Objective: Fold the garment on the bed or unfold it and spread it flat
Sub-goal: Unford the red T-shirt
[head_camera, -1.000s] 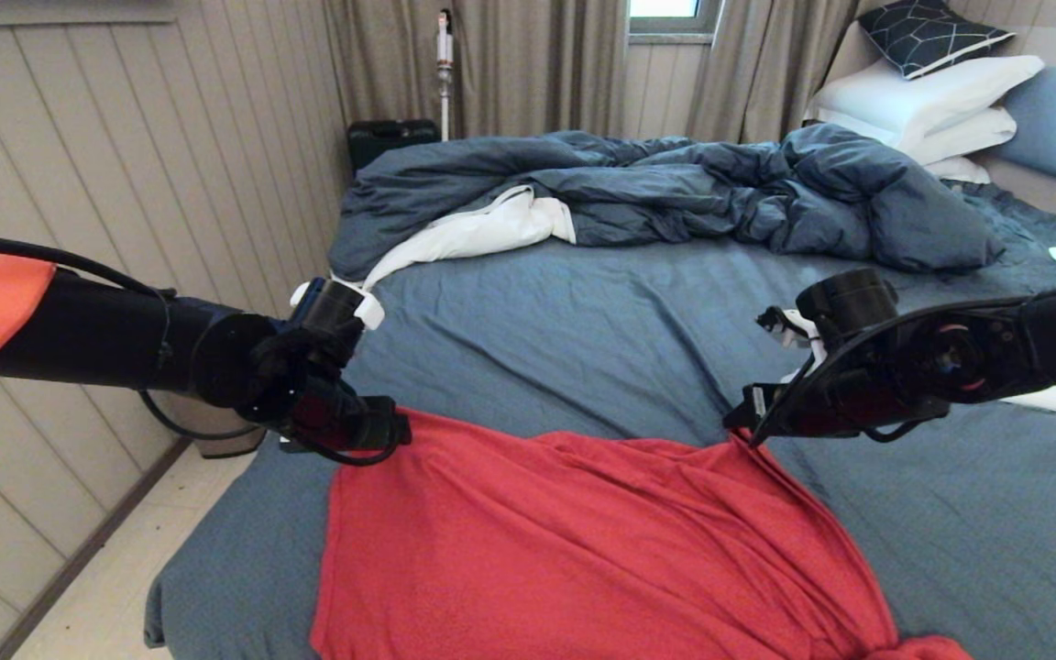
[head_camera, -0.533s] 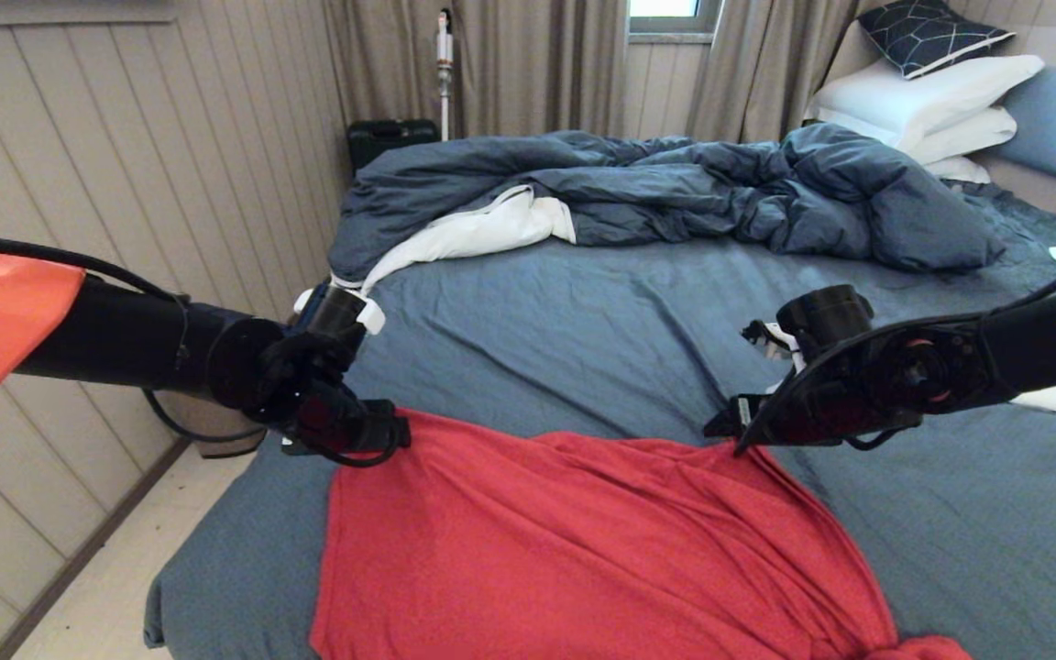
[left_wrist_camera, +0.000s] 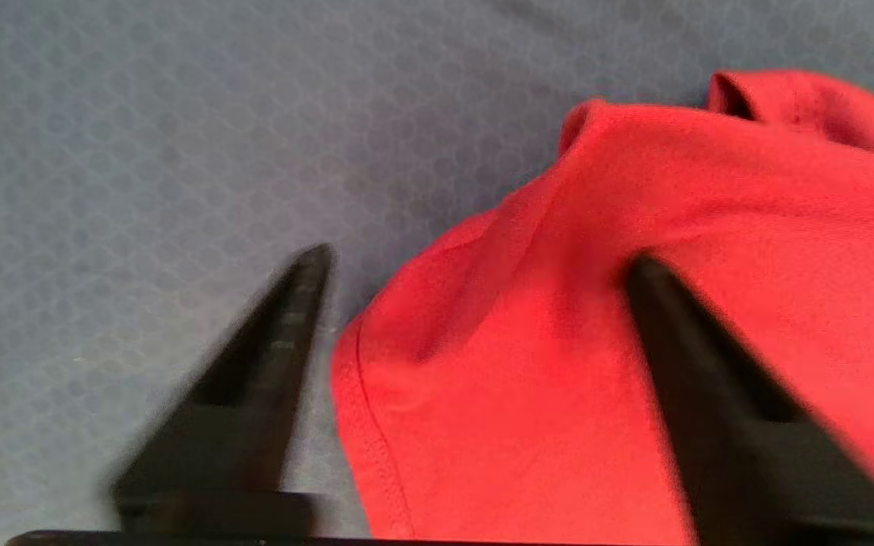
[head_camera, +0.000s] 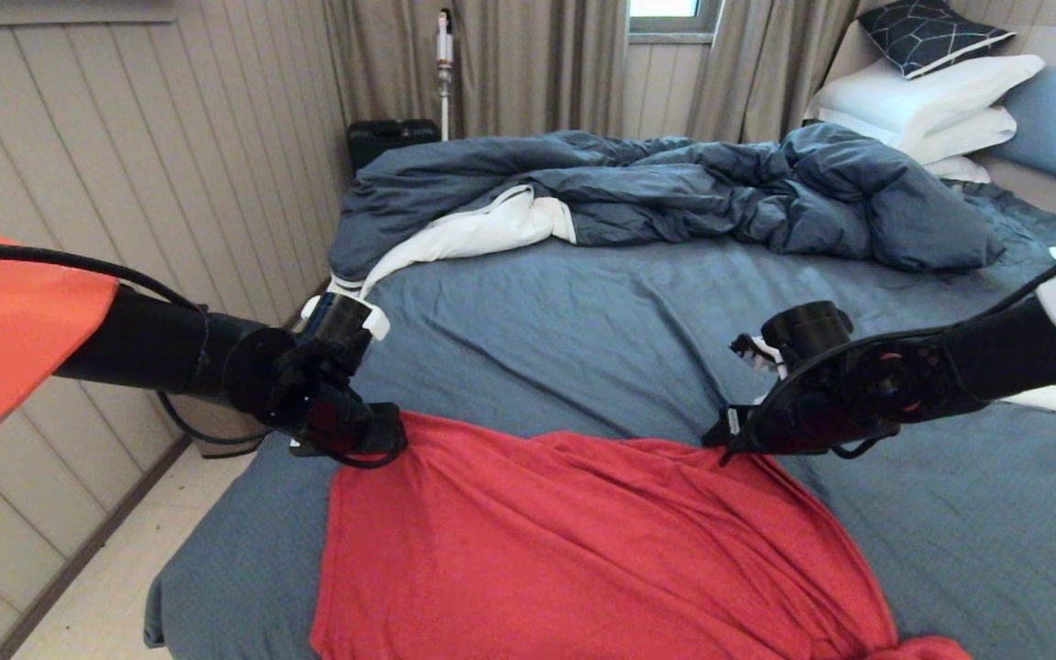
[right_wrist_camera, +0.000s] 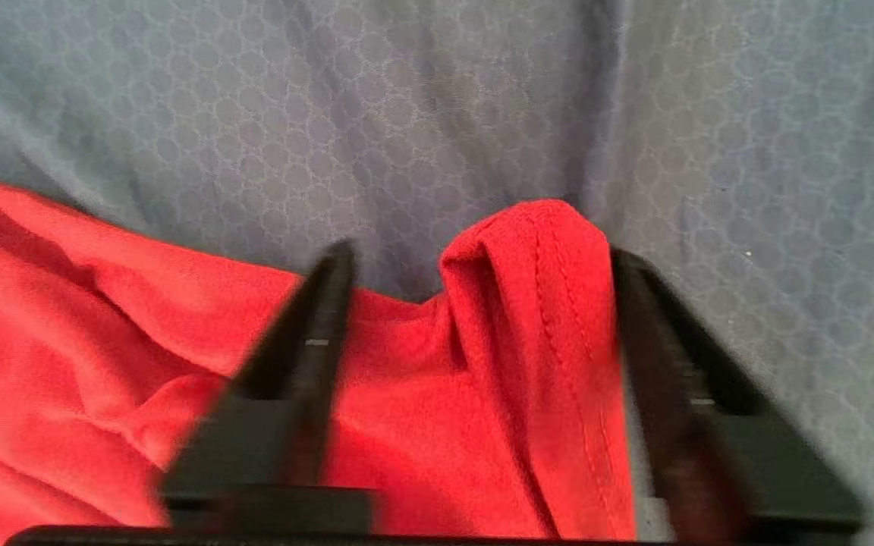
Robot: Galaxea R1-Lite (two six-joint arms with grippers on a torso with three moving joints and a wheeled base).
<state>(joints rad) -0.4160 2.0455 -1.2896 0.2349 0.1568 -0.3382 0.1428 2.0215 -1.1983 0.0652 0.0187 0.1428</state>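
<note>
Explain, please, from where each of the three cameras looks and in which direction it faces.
Head view: from the robot's head, forward and down at the bed; both arms show, left gripper and right gripper at the garment's far corners.
Left wrist view: behind open jaws, facing down onto one corner and the sheet.
Right wrist view: behind open jaws astride a bunched hem fold.
Shared: all three show the red garment on the blue sheet.

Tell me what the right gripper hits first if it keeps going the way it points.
Most likely the bunched corner of the garment, which stands between the open fingers of the right gripper. Just past it lies the bed sheet, though depth is hard to judge.
</note>
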